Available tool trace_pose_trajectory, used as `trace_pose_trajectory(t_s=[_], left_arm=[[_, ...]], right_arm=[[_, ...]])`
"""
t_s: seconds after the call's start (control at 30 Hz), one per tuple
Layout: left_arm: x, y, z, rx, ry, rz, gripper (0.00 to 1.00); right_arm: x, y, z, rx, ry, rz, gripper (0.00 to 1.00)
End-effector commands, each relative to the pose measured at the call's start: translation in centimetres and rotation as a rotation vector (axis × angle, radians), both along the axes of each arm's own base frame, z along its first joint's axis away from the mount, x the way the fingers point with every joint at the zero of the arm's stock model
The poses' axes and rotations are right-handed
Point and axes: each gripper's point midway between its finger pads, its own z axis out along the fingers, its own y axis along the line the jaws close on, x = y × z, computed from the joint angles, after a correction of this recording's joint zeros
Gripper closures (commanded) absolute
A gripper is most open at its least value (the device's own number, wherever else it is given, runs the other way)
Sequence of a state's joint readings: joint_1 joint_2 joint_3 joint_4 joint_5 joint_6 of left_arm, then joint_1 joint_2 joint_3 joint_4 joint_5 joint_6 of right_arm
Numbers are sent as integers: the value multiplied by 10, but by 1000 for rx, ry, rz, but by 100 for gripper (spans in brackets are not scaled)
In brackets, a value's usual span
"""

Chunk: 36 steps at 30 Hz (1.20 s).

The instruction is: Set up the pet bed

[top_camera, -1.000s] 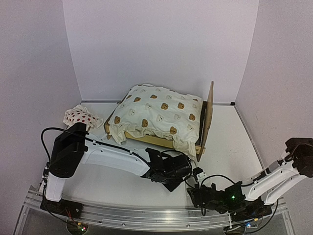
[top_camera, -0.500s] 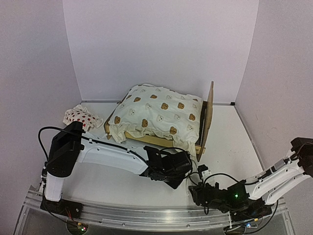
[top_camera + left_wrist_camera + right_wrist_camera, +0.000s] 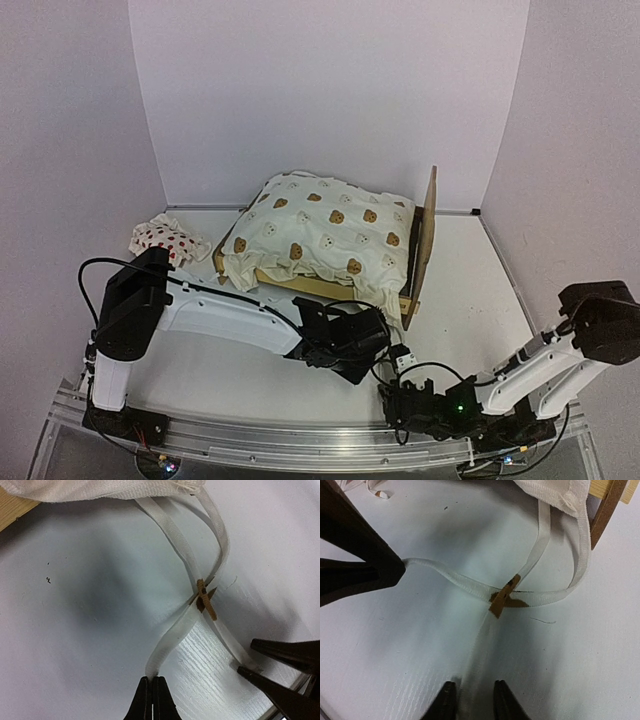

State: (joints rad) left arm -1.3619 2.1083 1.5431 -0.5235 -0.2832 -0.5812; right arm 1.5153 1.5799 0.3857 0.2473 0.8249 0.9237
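Observation:
The pet bed (image 3: 300,285) stands mid-table, its plywood headboard (image 3: 428,235) upright on the right. A cream bear-print cushion (image 3: 320,235) lies draped over it. Two white ties (image 3: 172,535) run from the cushion's corner onto the table and cross at a tan tag (image 3: 205,600). My left gripper (image 3: 152,680) is shut on the end of one tie. My right gripper (image 3: 472,697) is low over the table with its jaws a little apart. The other tie (image 3: 480,655) lies between them. Each gripper shows in the other's wrist view.
A small white pillow with red strawberries (image 3: 165,238) lies at the back left beside the bed. White walls close in the back and both sides. The aluminium rail (image 3: 300,440) with the arm bases runs along the near edge.
My right gripper has shifted slightly left and down along the near edge, and its jaws have narrowed around the tie. The left gripper has stayed shut on its tie.

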Motion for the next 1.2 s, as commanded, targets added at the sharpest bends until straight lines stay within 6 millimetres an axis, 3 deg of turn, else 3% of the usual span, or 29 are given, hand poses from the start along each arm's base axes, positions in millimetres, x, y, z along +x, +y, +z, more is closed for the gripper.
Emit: trace_pose_trajectory(t_s=[0.0, 0.2, 0.43, 1.0, 1.03, 1.17], left_arm=[[0, -9, 31, -86, -11, 10, 100], [6, -3, 32, -71, -29, 28, 100], [20, 8, 35, -62, -52, 66, 100], [32, 19, 38, -45, -87, 114, 100], [32, 17, 38, -48, -84, 109, 100], [27, 12, 39, -75, -65, 76, 100]], right_arm=[[-8, 9, -5, -15, 20, 17, 84], [-11, -4, -4, -19, 34, 11, 100], [-21, -18, -9, 19, 110, 19, 100], [-26, -16, -6, 21, 142, 42, 100], [-26, -15, -4, 23, 137, 44, 98], [-20, -10, 19, 41, 73, 73, 72]])
